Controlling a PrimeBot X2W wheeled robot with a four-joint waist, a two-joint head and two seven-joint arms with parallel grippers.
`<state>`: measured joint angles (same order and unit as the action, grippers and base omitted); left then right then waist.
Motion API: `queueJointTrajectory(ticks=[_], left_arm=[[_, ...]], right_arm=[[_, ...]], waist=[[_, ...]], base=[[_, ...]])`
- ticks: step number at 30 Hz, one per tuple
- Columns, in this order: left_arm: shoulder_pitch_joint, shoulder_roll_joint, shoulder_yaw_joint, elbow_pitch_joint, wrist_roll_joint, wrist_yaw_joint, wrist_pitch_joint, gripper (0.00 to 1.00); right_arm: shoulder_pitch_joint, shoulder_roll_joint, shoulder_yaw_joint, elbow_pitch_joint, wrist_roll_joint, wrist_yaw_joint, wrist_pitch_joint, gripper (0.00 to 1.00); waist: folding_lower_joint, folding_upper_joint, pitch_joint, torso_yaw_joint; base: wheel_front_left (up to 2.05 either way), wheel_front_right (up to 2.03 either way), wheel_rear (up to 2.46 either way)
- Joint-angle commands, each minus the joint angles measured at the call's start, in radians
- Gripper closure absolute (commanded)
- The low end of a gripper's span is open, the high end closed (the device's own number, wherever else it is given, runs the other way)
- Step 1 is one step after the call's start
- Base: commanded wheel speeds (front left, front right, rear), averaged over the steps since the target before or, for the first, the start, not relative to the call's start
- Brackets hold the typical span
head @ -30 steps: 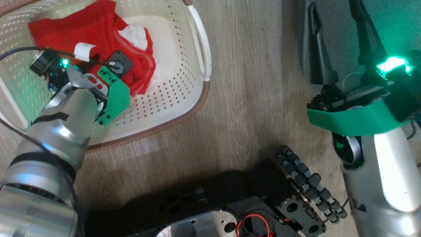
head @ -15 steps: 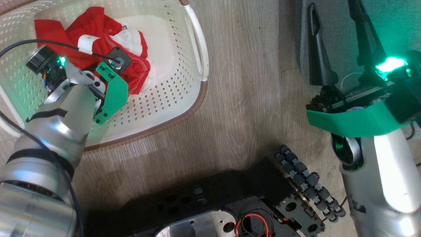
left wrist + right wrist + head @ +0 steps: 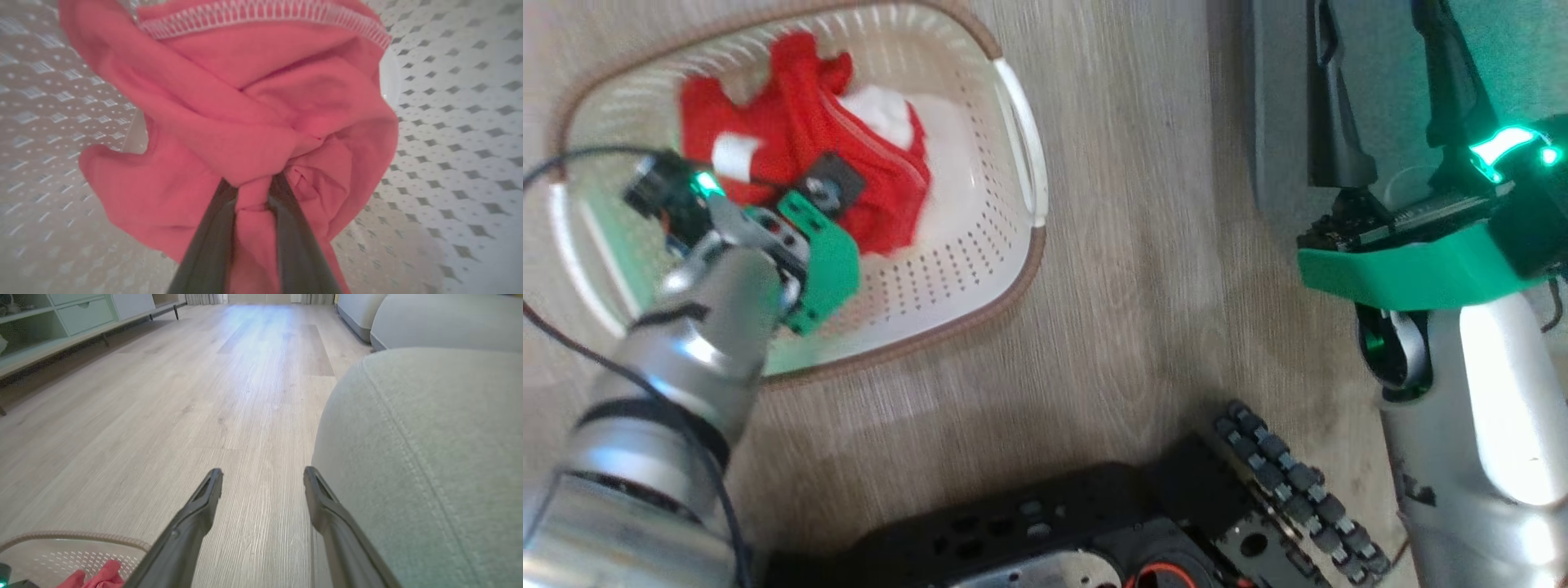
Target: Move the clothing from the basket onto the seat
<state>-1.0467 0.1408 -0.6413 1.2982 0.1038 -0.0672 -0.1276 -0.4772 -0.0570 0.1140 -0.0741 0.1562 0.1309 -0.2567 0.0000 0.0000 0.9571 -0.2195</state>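
Observation:
The red clothing point(image 3: 245, 102), edged with white stitching, hangs bunched from my left gripper point(image 3: 255, 192), whose two dark fingers are shut on a pinched fold of it. From the head view the clothing point(image 3: 809, 155) lies inside the cream perforated basket point(image 3: 980, 245) at upper left, and my left forearm point(image 3: 703, 327) reaches in over it, hiding the fingers. My right gripper point(image 3: 262, 473) is open with nothing in it, beside the grey seat point(image 3: 429, 457). The head view shows the right gripper point(image 3: 1388, 65) over the seat's edge point(image 3: 1274, 122).
The wooden floor point(image 3: 1135, 286) lies between the basket and the seat. My dark base point(image 3: 1054, 531) and a roller wheel point(image 3: 1298, 490) sit at the bottom of the head view. A low cabinet point(image 3: 61, 318) lines the far left, and another grey cushion point(image 3: 441, 322) stands behind the seat.
My left gripper has shut on the clothing, which is now gathered into a taller bunch. The head camera has shifted, so the whole basket sits lower in its view. The right arm has moved up a little.

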Motion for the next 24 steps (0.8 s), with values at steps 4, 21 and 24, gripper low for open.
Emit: queueJointTrajectory(ticks=[4, 21, 24], left_arm=[[0.089, -0.02, 0.046, -0.008, -0.053, 0.008, -0.086, 1.0], [0.325, -0.03, 0.17, -0.354, -0.212, 0.052, -0.134, 1.0], [0.391, -0.023, 0.191, -0.454, -0.222, 0.062, -0.134, 1.0]], right_arm=[[0.058, 0.007, -0.003, 0.001, -0.019, 0.0, -0.005, 0.0], [0.159, -0.014, -0.018, 0.085, -0.033, 0.0, -0.005, 0.0], [0.181, -0.018, -0.018, 0.097, -0.029, 0.0, -0.005, 0.0]], waist=[[0.0, 0.0, -0.161, 0.046], [0.0, 0.0, -0.521, 0.147], [0.0, 0.0, -0.565, 0.16]], base=[[0.0, 0.0, 0.0], [0.0, 0.0, 0.0], [0.0, 0.0, 0.0]])
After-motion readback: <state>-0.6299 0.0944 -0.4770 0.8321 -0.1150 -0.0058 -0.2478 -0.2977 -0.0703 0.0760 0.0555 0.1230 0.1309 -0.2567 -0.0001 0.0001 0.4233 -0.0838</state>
